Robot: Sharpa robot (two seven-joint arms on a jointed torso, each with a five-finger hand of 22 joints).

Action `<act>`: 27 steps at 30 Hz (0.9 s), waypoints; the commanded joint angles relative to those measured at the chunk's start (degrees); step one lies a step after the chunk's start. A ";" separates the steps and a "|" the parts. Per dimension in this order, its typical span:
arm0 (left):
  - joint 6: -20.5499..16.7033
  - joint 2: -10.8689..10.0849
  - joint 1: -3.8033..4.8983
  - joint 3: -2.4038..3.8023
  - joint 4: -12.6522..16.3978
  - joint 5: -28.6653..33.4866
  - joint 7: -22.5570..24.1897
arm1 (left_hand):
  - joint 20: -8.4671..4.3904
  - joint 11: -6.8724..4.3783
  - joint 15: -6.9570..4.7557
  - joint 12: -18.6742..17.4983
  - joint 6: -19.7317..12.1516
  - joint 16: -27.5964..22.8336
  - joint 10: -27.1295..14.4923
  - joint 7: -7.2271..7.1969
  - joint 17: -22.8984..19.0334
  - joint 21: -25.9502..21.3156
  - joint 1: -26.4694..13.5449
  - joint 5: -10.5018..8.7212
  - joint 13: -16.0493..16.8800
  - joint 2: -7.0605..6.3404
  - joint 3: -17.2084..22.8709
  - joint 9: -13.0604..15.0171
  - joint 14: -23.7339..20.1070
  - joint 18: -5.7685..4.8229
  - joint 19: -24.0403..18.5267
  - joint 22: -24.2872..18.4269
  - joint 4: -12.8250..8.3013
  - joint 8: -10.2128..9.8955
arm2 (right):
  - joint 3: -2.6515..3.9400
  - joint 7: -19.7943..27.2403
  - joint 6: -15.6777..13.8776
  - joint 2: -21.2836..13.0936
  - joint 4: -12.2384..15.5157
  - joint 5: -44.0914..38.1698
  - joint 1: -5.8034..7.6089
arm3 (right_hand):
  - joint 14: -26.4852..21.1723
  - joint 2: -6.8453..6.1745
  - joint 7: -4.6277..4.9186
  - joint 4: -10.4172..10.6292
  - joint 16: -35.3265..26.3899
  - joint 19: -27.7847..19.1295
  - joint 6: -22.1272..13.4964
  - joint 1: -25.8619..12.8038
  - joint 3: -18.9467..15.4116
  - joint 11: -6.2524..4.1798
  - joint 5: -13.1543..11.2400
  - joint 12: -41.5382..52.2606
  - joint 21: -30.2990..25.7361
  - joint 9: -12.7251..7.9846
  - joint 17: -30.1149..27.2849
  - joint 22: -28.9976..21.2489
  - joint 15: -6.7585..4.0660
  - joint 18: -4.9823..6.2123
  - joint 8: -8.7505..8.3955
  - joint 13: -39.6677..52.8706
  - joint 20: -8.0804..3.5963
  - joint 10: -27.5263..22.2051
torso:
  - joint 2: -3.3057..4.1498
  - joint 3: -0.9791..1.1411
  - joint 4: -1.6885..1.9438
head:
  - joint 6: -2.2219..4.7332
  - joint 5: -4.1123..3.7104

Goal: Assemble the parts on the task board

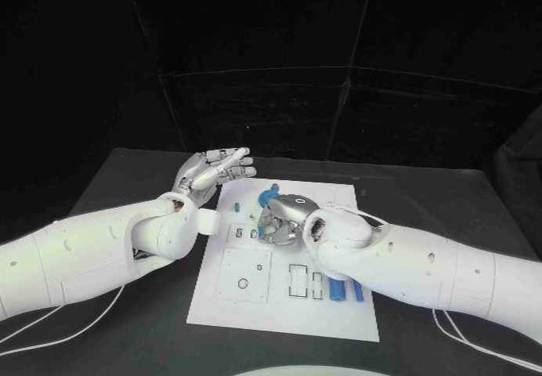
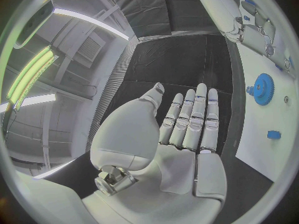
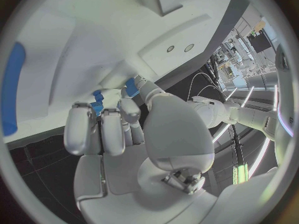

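Note:
The white task board [image 1: 254,301] lies in the middle of the table. My right hand [image 1: 283,221] is bent down over the board's middle, and its fingertips [image 3: 93,115] close around a small blue part [image 3: 97,95] above the board [image 3: 74,45]. How firmly it grips that part is hard to tell. A blue gear [image 1: 269,192] stands on the board just beyond that hand, also the gear [image 2: 263,88]. My left hand [image 1: 214,168] is raised off the board's far left corner, fingers [image 2: 193,119] straight and holding nothing.
Two blue bars [image 1: 339,290] lie side by side near the board's right edge, under my right forearm. A small blue piece [image 1: 236,207] sits left of the right hand, also this piece [image 2: 274,134]. Black table [image 1: 124,180] surrounds the board.

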 commanded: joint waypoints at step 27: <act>0.72 0.09 0.11 0.04 -0.34 -0.09 0.23 | -0.08 -0.07 -0.07 -0.07 0.38 -0.30 0.66 1.93 -0.09 -0.30 -0.08 -0.16 0.00 0.54 -0.07 0.05 0.34 0.86 0.34 -0.12 -0.39 -0.20 | -0.11 -2.06 -0.77 0.18 0.36 -2.07 -0.16 | 2.66 -3.25 1.48 2.38 -1.25 -0.83 -4.55 -5.64 -3.92 1.23 -0.39 -5.87 -1.11 -1.12 -0.85 -1.33 1.44 0.23 -2.48 -5.65 1.09 -4.19 | 0.02 0.00 0.07 | 0.02 -0.07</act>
